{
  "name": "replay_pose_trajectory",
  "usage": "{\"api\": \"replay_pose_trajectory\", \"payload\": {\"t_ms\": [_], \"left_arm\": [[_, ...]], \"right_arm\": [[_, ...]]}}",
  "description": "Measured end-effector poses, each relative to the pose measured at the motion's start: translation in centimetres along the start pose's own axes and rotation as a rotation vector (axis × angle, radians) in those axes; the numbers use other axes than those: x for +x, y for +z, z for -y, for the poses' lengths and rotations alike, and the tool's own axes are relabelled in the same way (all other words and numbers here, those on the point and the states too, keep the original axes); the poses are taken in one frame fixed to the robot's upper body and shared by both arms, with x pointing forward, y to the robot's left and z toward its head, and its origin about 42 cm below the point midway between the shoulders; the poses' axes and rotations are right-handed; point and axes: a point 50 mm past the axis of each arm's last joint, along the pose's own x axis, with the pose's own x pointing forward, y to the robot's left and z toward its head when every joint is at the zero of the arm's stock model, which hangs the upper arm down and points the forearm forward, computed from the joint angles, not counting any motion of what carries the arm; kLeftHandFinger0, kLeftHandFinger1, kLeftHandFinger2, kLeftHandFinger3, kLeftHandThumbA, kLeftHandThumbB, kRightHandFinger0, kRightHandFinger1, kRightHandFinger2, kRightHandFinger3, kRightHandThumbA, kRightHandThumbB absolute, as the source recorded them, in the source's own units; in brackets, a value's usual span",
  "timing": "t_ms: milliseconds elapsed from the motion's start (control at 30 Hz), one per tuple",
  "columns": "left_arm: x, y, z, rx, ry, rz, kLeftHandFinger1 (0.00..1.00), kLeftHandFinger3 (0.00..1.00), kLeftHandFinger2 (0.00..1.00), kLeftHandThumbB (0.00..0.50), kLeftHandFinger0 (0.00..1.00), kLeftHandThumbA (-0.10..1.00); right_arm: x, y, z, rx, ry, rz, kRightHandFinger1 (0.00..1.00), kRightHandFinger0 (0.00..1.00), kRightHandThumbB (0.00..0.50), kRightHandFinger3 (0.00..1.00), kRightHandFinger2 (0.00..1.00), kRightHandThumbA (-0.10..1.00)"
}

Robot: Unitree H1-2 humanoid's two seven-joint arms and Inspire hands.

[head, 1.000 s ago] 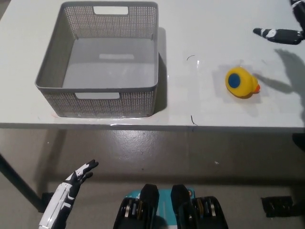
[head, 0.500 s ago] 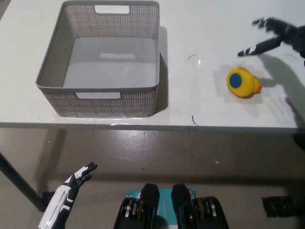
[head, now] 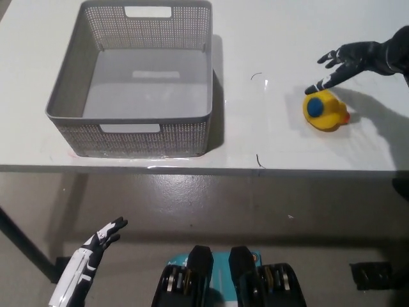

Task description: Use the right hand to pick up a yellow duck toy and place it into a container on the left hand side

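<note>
A yellow duck toy (head: 326, 110) with a blue spot and an orange beak lies on the white table (head: 268, 38), right of the middle. My black right hand (head: 348, 62) hovers just above and behind it, open, fingers spread toward the duck, with nothing in its hold. A grey mesh basket (head: 133, 80) stands empty on the table's left side. My white left hand (head: 89, 256) rests low at the lower left, below the table's edge, open.
The table's front edge (head: 204, 169) runs across the picture's middle; below it lies the grey floor. A small dark mark (head: 255, 77) shows on the tabletop between basket and duck.
My right hand has come in from the far right edge, moving left and down until it hangs just over the duck. The duck and basket have stayed put.
</note>
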Motion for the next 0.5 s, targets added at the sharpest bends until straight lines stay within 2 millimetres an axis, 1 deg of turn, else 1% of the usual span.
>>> {"api": "replay_pose_trajectory", "payload": {"t_ms": [33,67,100,133,167,233,267,300,333,400,433,467,500], "left_arm": [[0.0,0.0,-0.02,0.0,0.0,0.0,1.0,1.0,1.0,0.165,1.0,1.0],[0.01,0.0,-0.02,0.0,0.0,0.0,1.0,1.0,1.0,0.176,1.0,1.0],[0.02,0.01,-0.02,0.0,0.0,0.001,1.0,1.0,1.0,0.164,1.0,1.0],[0.05,0.02,-0.02,0.0,0.0,0.001,1.0,1.0,1.0,0.158,1.0,1.0],[0.09,0.04,-0.03,0.0,0.001,0.003,1.0,1.0,1.0,0.165,1.0,1.0],[0.22,0.1,-0.07,0.001,0.001,0.006,1.0,1.0,1.0,0.173,1.0,1.0],[0.27,0.12,-0.08,0.001,0.001,0.007,1.0,1.0,1.0,0.186,1.0,1.0],[0.35,0.16,-0.1,0.001,0.001,0.01,1.0,1.0,1.0,0.187,1.0,1.0],[0.42,0.19,-0.11,0.002,0.001,0.012,1.0,1.0,1.0,0.177,1.0,1.0],[0.5,0.23,-0.14,0.002,0.001,0.014,1.0,1.0,1.0,0.177,1.0,1.0],[0.51,0.23,-0.14,0.002,0.002,0.014,1.0,1.0,1.0,0.173,1.0,1.0],[0.51,0.23,-0.15,0.003,0.002,0.014,1.0,1.0,1.0,0.172,1.0,1.0],[0.5,0.23,-0.15,0.003,0.002,0.014,1.0,1.0,1.0,0.174,1.0,1.0]], "right_arm": [[0.02,0.0,-0.06,0.0,0.007,0.0,1.0,1.0,0.456,1.0,1.0,1.0],[0.03,0.0,-0.1,0.0,0.011,0.0,1.0,1.0,0.445,1.0,1.0,1.0],[0.04,-0.02,-0.13,0.001,0.015,-0.001,1.0,1.0,0.431,1.0,1.0,1.0],[0.04,-0.04,-0.15,0.002,0.018,-0.001,1.0,1.0,0.444,1.0,1.0,1.0],[0.05,-0.09,-0.18,0.003,0.021,-0.004,1.0,1.0,0.45,1.0,1.0,1.0],[0.1,-0.18,-0.26,0.006,0.025,-0.008,1.0,1.0,0.445,1.0,1.0,1.0],[0.12,-0.21,-0.3,0.005,0.026,-0.01,1.0,1.0,0.433,1.0,1.0,1.0],[0.15,-0.23,-0.35,0.004,0.028,-0.012,1.0,1.0,0.43,1.0,1.0,1.0],[0.2,-0.22,-0.42,0.001,0.032,-0.015,1.0,1.0,0.418,1.0,1.0,1.0],[0.29,-0.17,-0.58,-0.004,0.039,-0.018,1.0,1.0,0.4,1.0,1.0,1.0],[0.35,-0.15,-0.68,-0.006,0.045,-0.019,1.0,1.0,0.417,1.0,1.0,1.0],[0.42,-0.17,-0.8,-0.008,0.05,-0.02,1.0,1.0,0.422,1.0,1.0,1.0],[0.48,-0.19,-0.91,-0.01,0.054,-0.022,1.0,1.0,0.448,1.0,1.0,1.0]]}}
